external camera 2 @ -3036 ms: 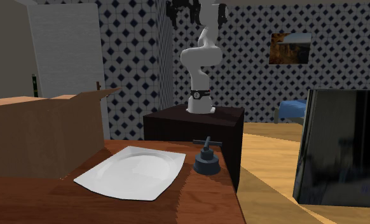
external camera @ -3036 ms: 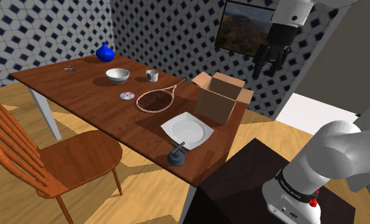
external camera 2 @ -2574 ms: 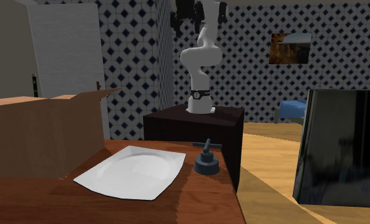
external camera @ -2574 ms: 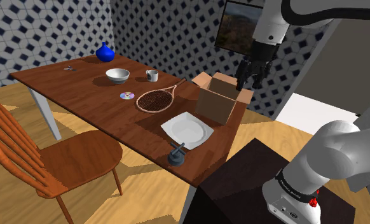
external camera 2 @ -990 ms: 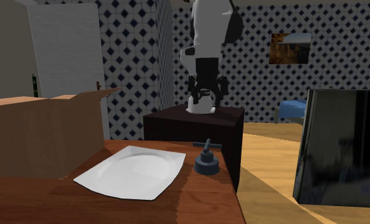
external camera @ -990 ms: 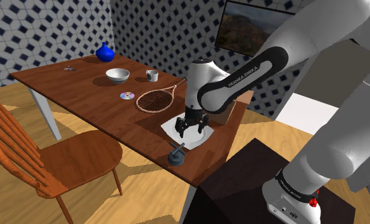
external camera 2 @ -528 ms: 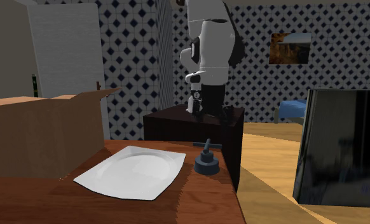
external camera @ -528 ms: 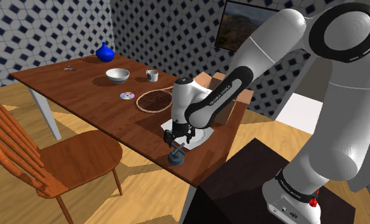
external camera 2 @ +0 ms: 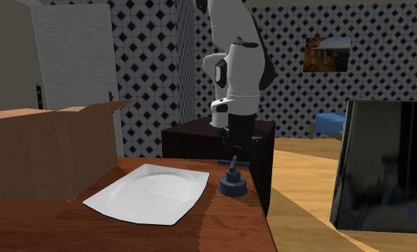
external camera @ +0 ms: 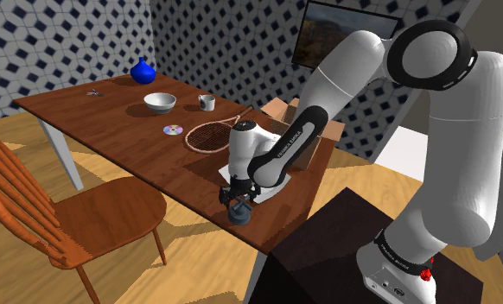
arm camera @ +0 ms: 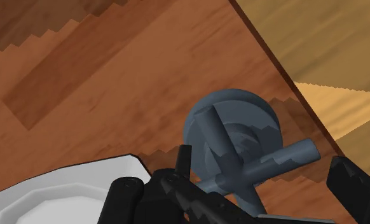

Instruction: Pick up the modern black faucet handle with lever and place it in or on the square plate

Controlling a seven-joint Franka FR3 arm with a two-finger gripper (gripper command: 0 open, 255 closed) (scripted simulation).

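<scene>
In the shoulder view, the dark blue-grey faucet handle with a round base and a lever on top (external camera: 239, 213) stands near the edge of the dark brown wooden table (external camera: 120, 129), on the side closest to the stand. The all-black two-finger gripper (external camera: 239, 198) points down right over it, so the handle lies straight below the fingers rather than off to one side. In the second exterior view, the gripper (external camera 2: 237, 154) hangs just above the handle (external camera 2: 233, 183), with its fingers reaching to about the height of the lever's top. The handle's stem stands upright on the base, and the short bar at its top is a little tilted. The white square plate (external camera 2: 146, 192) lies just beside the handle toward that view's left, apart from it, with nothing on it. In the wrist view, the gripper (arm camera: 263, 159) stands wide open and holds nothing. The handle (arm camera: 236, 137) sits between its two fingers, and neither finger touches it. Two bars cross over the round base: one runs nearly from finger to finger, and the other crosses it. The plate's rim (arm camera: 56, 191) shows beyond one finger, on the side away from the table's edge. By my judgement, the coming move is a short straight descent and then a close, since the fingers already straddle the upright stem.
</scene>
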